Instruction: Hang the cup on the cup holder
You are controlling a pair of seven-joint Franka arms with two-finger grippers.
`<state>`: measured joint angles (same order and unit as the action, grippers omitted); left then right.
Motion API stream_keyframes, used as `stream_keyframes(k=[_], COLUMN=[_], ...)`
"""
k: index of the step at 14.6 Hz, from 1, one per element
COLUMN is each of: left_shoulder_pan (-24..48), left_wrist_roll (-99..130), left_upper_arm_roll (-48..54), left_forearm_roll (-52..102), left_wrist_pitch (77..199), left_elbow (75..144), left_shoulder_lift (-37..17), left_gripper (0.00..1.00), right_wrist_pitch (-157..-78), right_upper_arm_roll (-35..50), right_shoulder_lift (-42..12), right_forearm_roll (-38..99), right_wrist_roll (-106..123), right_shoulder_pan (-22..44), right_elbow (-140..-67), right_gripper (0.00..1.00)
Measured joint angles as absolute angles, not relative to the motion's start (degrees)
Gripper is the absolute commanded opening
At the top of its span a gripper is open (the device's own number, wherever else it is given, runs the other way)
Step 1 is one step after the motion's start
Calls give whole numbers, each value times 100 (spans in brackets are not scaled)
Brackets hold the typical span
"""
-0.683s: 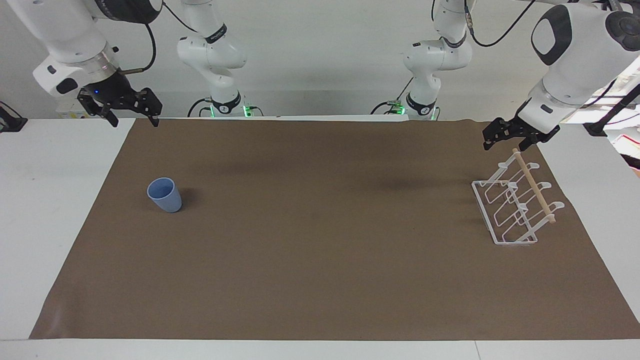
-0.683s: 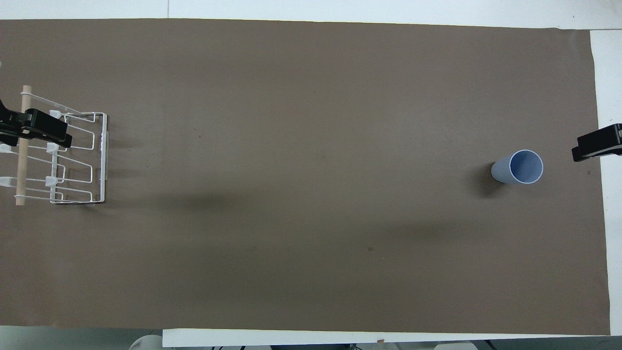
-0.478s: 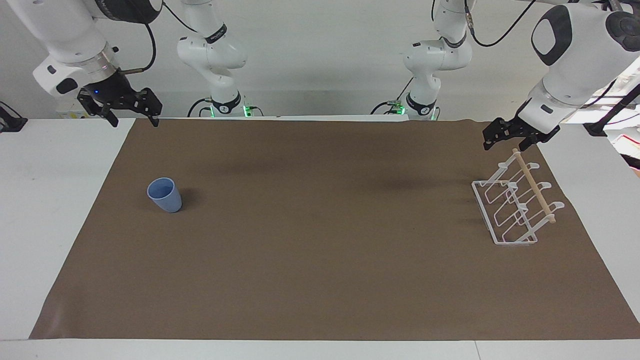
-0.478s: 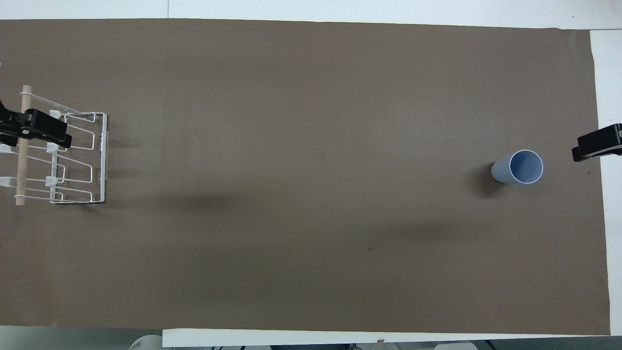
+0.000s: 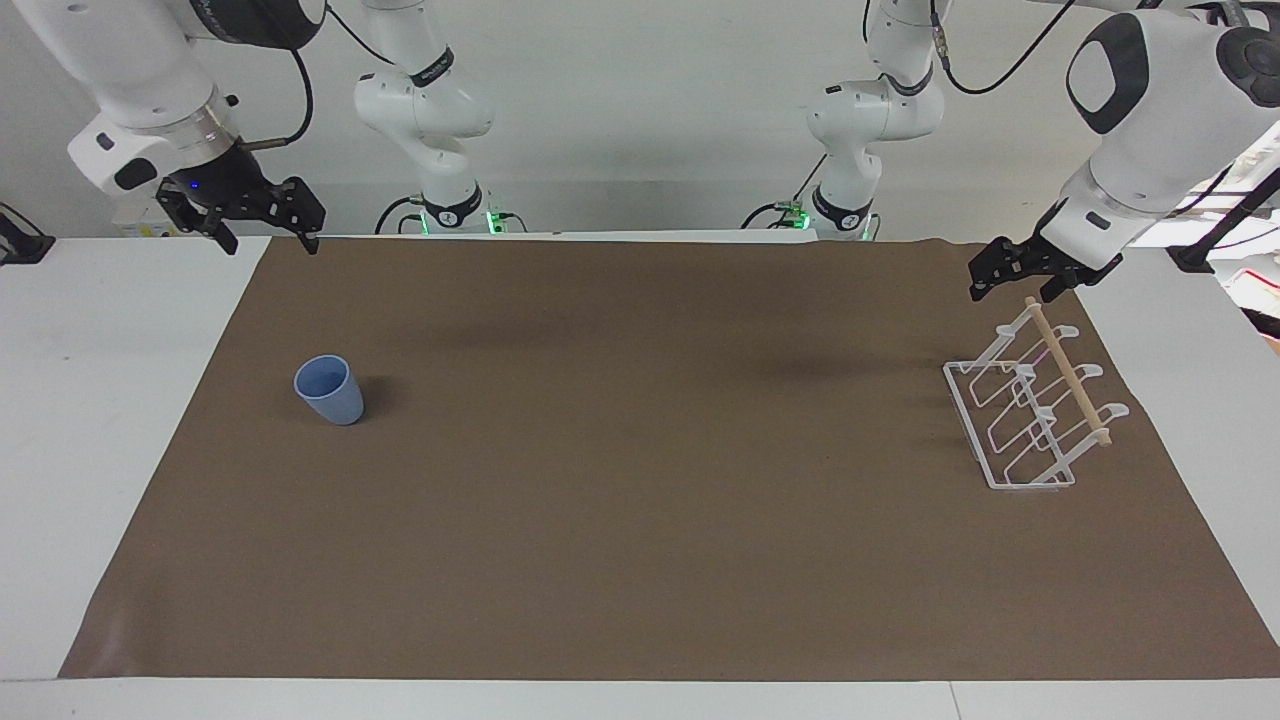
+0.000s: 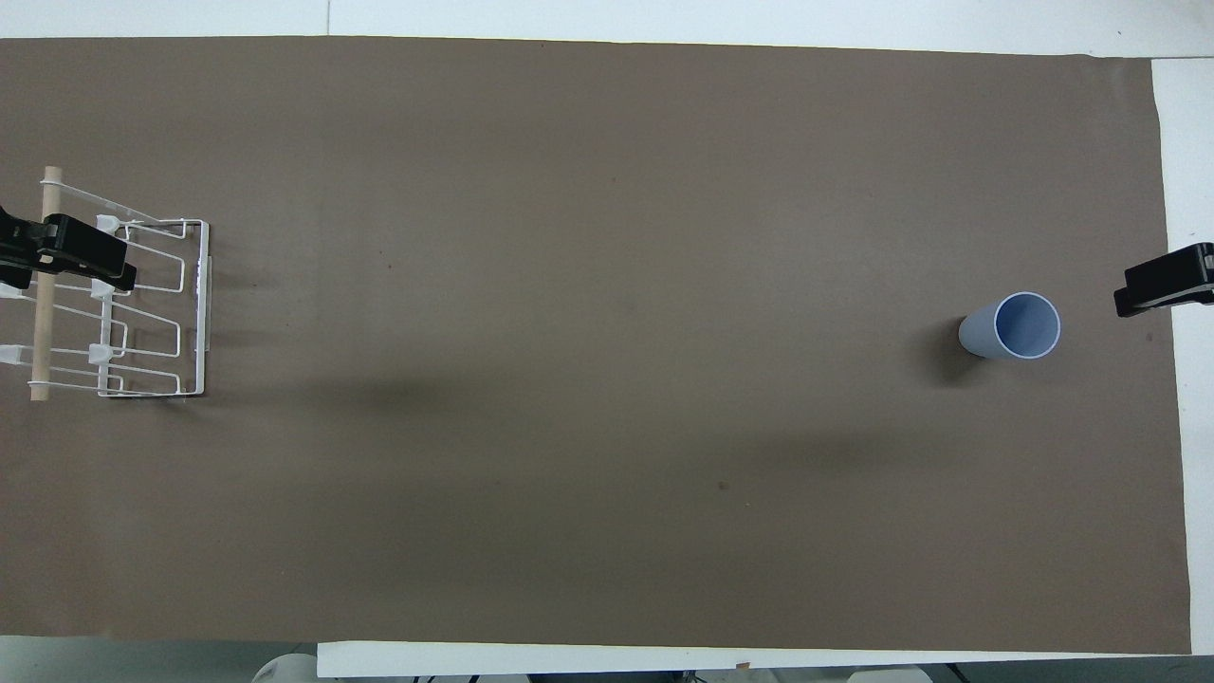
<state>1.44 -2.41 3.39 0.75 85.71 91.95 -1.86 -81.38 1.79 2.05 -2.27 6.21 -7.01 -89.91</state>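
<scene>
A broad brown paper mat (image 5: 640, 470) covers most of the white table (image 5: 90, 400), and everything the task needs stands on it. Toward the left arm's end stands the white wire cup holder (image 5: 1030, 405), a rack with a rectangular base, slanted looped prongs and a light wooden dowel (image 5: 1068, 372) across its top; every prong is bare. The left gripper (image 5: 1010, 282) hangs in the air over the middle of the rack, clear of the dowel, its two black fingers spread apart and holding nothing. The right gripper (image 5: 266, 238) waits over the middle of the mat's edge at the right arm's end, fingers likewise spread wide and empty. The small light-blue plastic cup (image 5: 330, 390), a handleless tumbler narrowing to its base, stands upright with its mouth up near the right arm's end of the mat, well apart from the rack and from both grippers. Judging by this, the task has barely begun: the cup is still to be grasped, carried the length of the mat, turned over and set on a prong.
</scene>
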Motion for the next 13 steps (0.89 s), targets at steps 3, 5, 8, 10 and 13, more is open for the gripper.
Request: stream_keyframes(k=[3,5,8,10,13], left_shoulder_pan=[144,143,134,132,132], left_wrist_roll=[-241,-241,-241,-241,-241], left_upper_arm_roll=[342,339,333,333,339], left_forearm_roll=[75,75,75,75,75], left_wrist_pitch=[8574,8583,8584,8584,8584], left_elbow=[9230,9240,9262,9264,9264], left_shoulder_lift=[-185,-184,-181,-181,-179], left_gripper=[100,100,100,100,100], right_wrist_pitch=[-8387,-8778,-9465,-9968,-10572], right_upper_arm_roll=[176,157,148,147,135], right_shoulder_lift=[206,189,24,-189,-434], right_forearm_roll=[-227,-227,-227,-227,-225], right_wrist_roll=[894,1230,1932,2341,3082], right_shoulder_pan=[-714,-779,-888,-1082,-1555], right_elbow=[-9171,-9406,-9791,-10098,-10548], right_gripper=[100,100,100,100,100])
